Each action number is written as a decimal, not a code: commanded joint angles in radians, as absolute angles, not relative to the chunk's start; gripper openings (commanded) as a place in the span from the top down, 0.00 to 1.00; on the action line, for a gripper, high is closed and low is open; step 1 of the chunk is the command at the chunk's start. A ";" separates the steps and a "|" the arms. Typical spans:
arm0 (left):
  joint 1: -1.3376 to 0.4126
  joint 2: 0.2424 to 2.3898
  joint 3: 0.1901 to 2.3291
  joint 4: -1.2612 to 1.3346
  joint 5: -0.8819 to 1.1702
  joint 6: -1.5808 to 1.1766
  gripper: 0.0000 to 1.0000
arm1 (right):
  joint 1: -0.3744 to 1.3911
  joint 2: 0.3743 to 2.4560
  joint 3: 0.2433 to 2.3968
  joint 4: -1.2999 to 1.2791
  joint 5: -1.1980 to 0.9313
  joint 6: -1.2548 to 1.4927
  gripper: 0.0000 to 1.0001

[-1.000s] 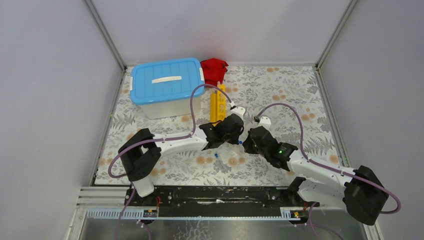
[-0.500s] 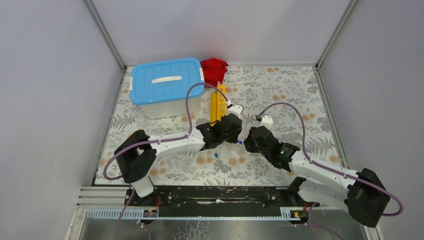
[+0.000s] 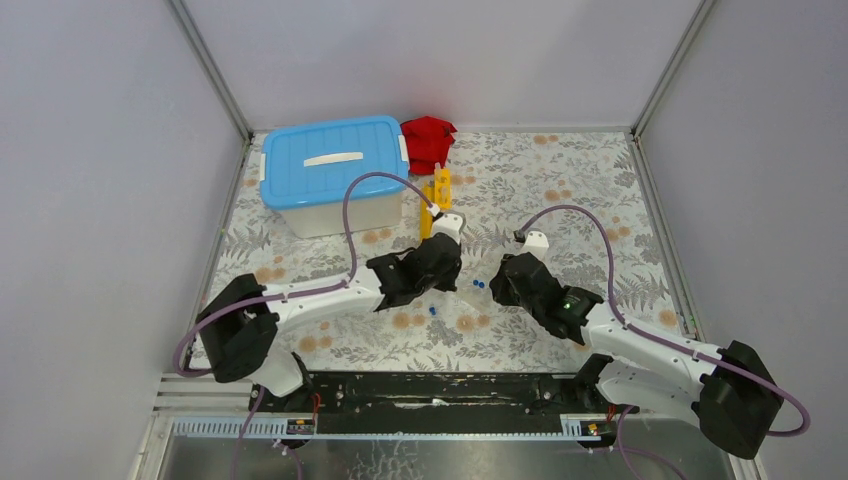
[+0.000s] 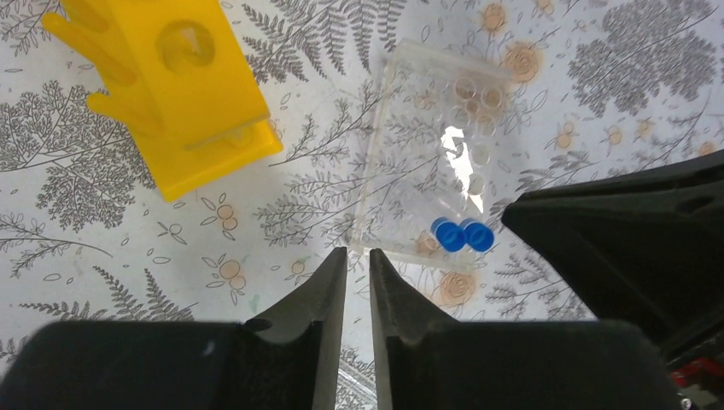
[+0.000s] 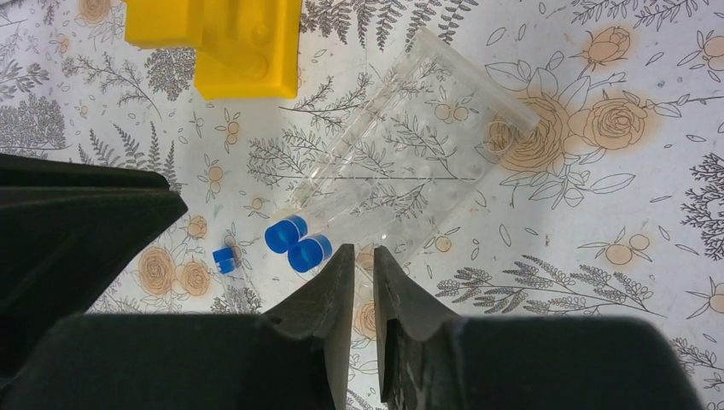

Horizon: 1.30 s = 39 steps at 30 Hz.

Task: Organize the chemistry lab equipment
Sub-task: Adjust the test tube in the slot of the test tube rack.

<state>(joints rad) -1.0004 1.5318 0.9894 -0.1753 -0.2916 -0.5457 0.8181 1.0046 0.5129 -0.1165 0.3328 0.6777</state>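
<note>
Two blue-capped tubes (image 4: 461, 235) sit in the clear holder (image 4: 427, 154) at its near end. A loose tube (image 5: 225, 259) lies near the holder, with the yellow rack (image 4: 179, 94) just beyond. My left gripper (image 4: 357, 254) and right gripper (image 5: 363, 250) hover by the holder, both pressed together and empty. I'd spread wide before lowering squarely over the loose tube.

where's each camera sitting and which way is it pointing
Top external: above and behind the bases, looking down on the table; left arm and right arm show.
Left wrist: on the left arm, facing down at the clear tube holder; own jaws at bottom.
Right wrist: on the right arm, same holder; own jaws at bottom.
Both wrist views share the yellow rack too.
</note>
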 commanded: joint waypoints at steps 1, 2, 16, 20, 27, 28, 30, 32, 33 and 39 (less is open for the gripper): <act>-1.019 1.516 0.953 -0.151 -0.275 -0.565 0.80 | 0.830 0.994 0.532 -0.098 0.365 0.669 0.79; -1.028 1.521 0.948 -0.143 -0.267 -0.563 0.81 | 0.829 0.995 0.531 -0.096 0.365 0.670 0.79; -1.095 1.597 0.960 -0.084 -0.207 -0.568 0.86 | 0.830 0.994 0.526 -0.091 0.361 0.672 0.79; -1.095 1.599 0.957 -0.066 -0.215 -0.576 0.86 | 0.830 0.995 0.524 -0.087 0.358 0.672 0.79; -1.096 1.614 0.966 -0.037 -0.235 -0.584 0.86 | 0.830 0.990 0.519 -0.085 0.358 0.672 0.79; -1.096 1.621 0.975 -0.037 -0.236 -0.584 0.86 | 0.830 0.989 0.519 -0.086 0.359 0.672 0.79; -1.095 1.632 0.985 -0.037 -0.237 -0.584 0.86 | 0.830 0.988 0.519 -0.084 0.359 0.672 0.79; -1.095 1.640 0.992 -0.034 -0.239 -0.586 0.86 | 0.831 0.987 0.520 -0.084 0.358 0.673 0.79; -1.095 1.643 0.994 -0.032 -0.242 -0.586 0.86 | 0.831 0.986 0.519 -0.084 0.358 0.672 0.79; -1.094 1.644 1.002 -0.023 -0.267 -0.588 0.86 | 0.829 0.989 0.516 -0.079 0.354 0.673 0.79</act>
<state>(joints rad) -1.0924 1.6428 0.9680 -0.0963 -0.2253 -0.5751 0.8185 1.0046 0.5125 -0.1154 0.3325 0.6777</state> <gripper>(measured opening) 0.142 0.209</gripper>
